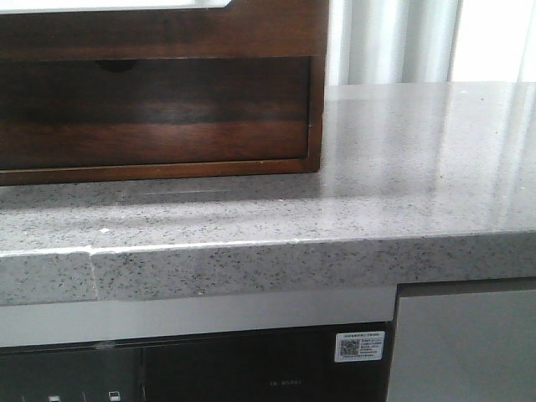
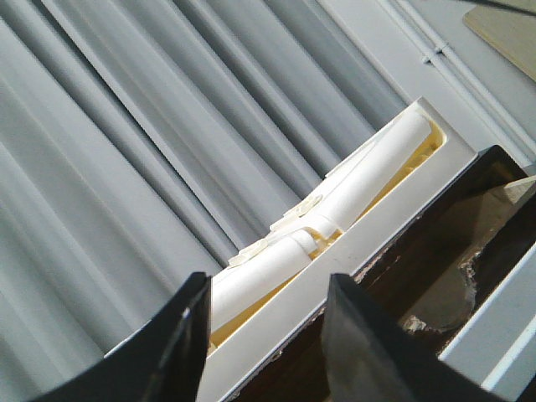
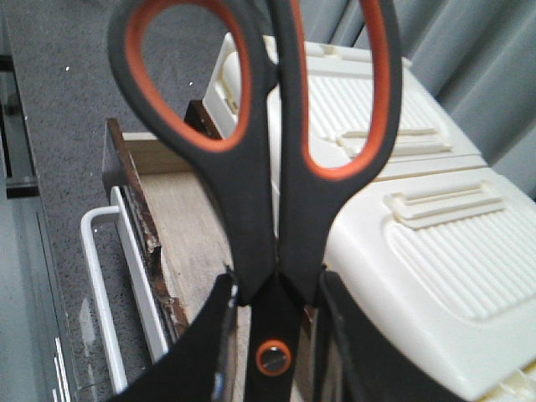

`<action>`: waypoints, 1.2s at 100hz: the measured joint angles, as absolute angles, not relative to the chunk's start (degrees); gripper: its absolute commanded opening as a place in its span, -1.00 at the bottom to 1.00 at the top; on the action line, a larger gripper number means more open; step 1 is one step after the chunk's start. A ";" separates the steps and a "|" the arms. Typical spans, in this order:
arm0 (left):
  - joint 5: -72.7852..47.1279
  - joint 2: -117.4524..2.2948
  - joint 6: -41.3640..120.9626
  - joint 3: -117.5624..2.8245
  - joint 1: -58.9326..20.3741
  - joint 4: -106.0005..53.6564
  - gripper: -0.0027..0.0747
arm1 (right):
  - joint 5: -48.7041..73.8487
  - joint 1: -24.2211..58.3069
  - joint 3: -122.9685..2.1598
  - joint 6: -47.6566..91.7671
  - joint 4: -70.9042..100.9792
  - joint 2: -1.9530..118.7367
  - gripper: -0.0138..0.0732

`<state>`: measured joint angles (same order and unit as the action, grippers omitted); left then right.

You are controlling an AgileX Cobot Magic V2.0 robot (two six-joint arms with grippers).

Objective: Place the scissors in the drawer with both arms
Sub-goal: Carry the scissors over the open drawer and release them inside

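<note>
1. From my remote station, the right hand (image 3: 272, 335) held the scissors (image 3: 268, 167), its black fingers closed on the shanks just above the orange-ringed pivot, finger loops away from the wrist. I judged this grip was chosen so the blades would go down first.

2. The scissors hung over the wooden cabinet; below them the right wrist view showed what looked like an opened compartment with a pale plank floor and a chipped dark rim. I could not tell whether that was the drawer itself.

3. In the front view the drawer (image 1: 155, 109), a glossy dark brown front with a half-round notch in its top edge, sat within its frame on the speckled grey stone worktop (image 1: 402, 167); neither arm showed there.

4. The left hand (image 2: 264, 335) stood wide and held nothing, aimed at a cream plastic box (image 2: 377, 180) holding white rolls, with pleated grey curtains (image 2: 126, 126) behind.

5. The handles were matte dark grey with bright orange lining; a ribbed cream lid (image 3: 435, 209) lay beside them.
</note>
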<state>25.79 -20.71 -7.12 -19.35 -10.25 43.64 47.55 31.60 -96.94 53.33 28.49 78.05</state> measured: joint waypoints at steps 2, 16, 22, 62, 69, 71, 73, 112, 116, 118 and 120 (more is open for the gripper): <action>25.79 -20.71 -7.12 -19.35 -10.25 43.64 -0.17 | 47.41 32.24 -96.94 53.48 27.95 78.47 -0.84; 25.79 -20.71 -7.12 -19.35 -10.25 43.64 -0.17 | 45.74 35.78 -96.94 53.85 23.46 83.12 -0.84; 25.79 -20.71 -7.12 -19.35 -10.25 43.64 -0.17 | 44.63 36.75 -96.94 53.95 21.43 84.74 -0.84; 25.68 -20.71 -7.12 -19.35 -10.25 43.64 -0.17 | 37.96 37.96 -96.94 54.20 18.28 93.26 -0.84; 25.58 -20.71 -7.12 -19.35 -10.25 43.64 -0.17 | 37.91 37.96 -96.94 54.31 18.05 94.24 -0.84; 25.58 -20.71 -7.12 -19.35 -10.25 43.64 -0.17 | 37.91 37.96 -96.94 54.31 17.92 94.42 -0.84; 25.58 -20.71 -7.12 -19.35 -10.25 43.64 -0.17 | 37.91 37.96 -96.94 54.31 17.84 94.78 -0.84; 25.58 -20.71 -7.12 -19.35 -10.25 43.64 -0.17 | 37.64 37.96 -96.94 54.31 17.43 97.52 -0.82; 25.58 -20.71 -7.12 -19.35 -10.25 43.64 -0.17 | 37.55 37.96 -96.94 54.31 17.43 97.52 -0.76; 25.58 -20.71 -7.12 -19.35 -10.25 43.64 -0.17 | 37.55 37.96 -96.94 54.31 17.43 97.52 -0.70; 25.58 -20.71 -7.12 -19.35 -10.25 43.64 -0.17 | 37.51 37.96 -96.94 54.31 17.43 97.52 -0.64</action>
